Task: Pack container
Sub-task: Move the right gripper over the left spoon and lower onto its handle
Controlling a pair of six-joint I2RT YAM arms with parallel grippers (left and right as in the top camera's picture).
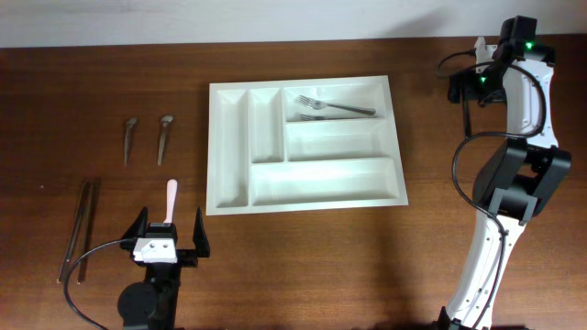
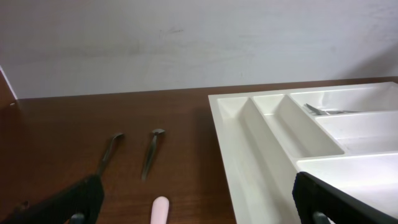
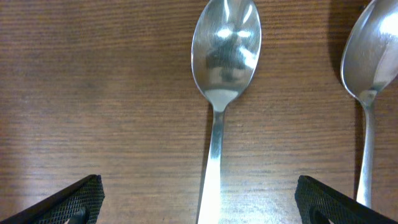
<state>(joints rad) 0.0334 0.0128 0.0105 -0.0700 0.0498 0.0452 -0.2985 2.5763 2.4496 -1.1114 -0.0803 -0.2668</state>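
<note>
The container is a white compartment tray in the middle of the table, with two forks in its back right compartment. In the left wrist view its near wall runs along the right side. My left gripper is open well above the table at the front left. A pink handle lies on the table below its fingers, untouched. My right gripper is open close above the wood. A steel spoon lies lengthwise between its fingers, and a second spoon lies to the right.
Two small dark spoons lie left of the tray. A pair of long thin sticks lies at the front left. The right arm stands along the right side, reaching to the back right corner.
</note>
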